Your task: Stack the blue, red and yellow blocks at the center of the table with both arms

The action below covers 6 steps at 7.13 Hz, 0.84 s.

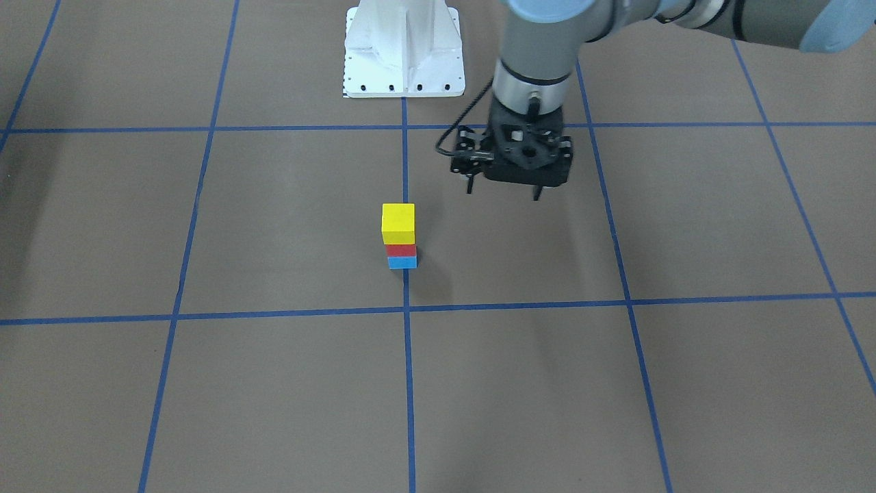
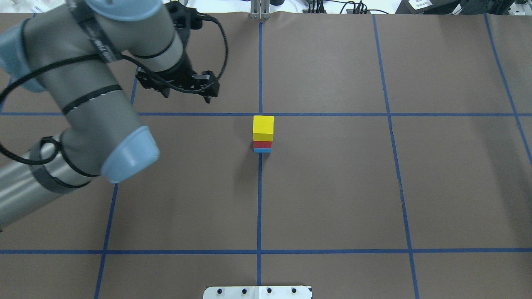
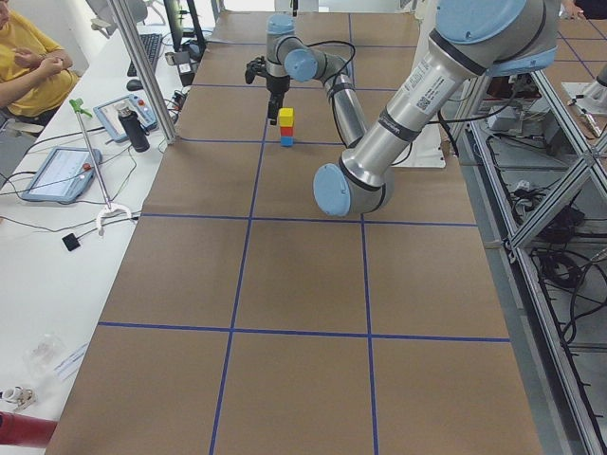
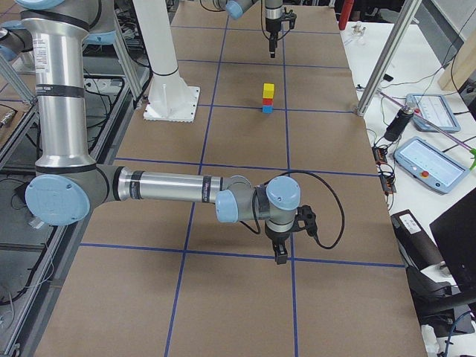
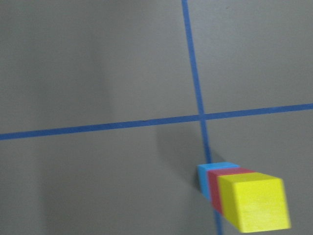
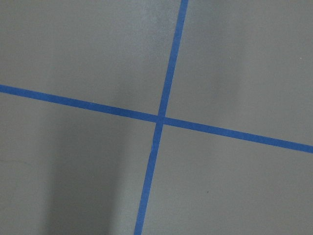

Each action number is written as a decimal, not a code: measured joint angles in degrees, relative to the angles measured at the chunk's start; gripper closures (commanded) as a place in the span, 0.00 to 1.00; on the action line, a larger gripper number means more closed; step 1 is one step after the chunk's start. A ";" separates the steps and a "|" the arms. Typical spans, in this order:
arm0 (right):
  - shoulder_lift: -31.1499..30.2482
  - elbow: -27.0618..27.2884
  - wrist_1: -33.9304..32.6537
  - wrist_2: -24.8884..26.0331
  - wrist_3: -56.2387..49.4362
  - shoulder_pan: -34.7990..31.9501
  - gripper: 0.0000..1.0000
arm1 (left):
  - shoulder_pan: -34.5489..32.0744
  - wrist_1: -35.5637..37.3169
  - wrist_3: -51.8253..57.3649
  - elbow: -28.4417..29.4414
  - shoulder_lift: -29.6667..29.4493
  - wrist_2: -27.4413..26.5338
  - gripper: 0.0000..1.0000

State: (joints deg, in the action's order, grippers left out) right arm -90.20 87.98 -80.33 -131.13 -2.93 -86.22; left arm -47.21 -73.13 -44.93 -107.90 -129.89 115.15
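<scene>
A stack stands upright at the table's center on a tape line: blue block [image 1: 402, 262] at the bottom, red block [image 1: 401, 250] on it, yellow block [image 1: 397, 223] on top. It also shows in the overhead view [image 2: 263, 128] and at the lower right of the left wrist view [image 5: 254, 203]. My left gripper [image 1: 503, 192] hangs open and empty above the table, apart from the stack, to its left and further from me in the overhead view [image 2: 187, 98]. My right gripper [image 4: 280, 256] points down far from the stack; I cannot tell if it is open or shut.
Blue tape lines [image 2: 259, 199] divide the brown table into squares. The white robot base [image 1: 404, 48] stands at the table's near edge. A metal post [image 4: 383, 59], tablets [image 4: 428, 163] and a seated person [image 3: 24, 57] are along the operators' side.
</scene>
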 measured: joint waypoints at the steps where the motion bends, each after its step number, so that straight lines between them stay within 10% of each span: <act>1: -0.17 0.00 0.00 0.00 -0.06 0.00 0.00 | -5.82 0.12 10.28 -2.55 6.40 2.54 0.00; 6: -0.27 0.08 0.00 -0.02 -0.15 -0.15 0.00 | -37.55 -8.37 56.91 7.34 32.43 15.69 0.00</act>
State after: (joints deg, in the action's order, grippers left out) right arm -90.47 88.07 -80.33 -131.15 -3.07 -86.37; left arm -84.76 -81.50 11.99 -100.56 -97.46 130.85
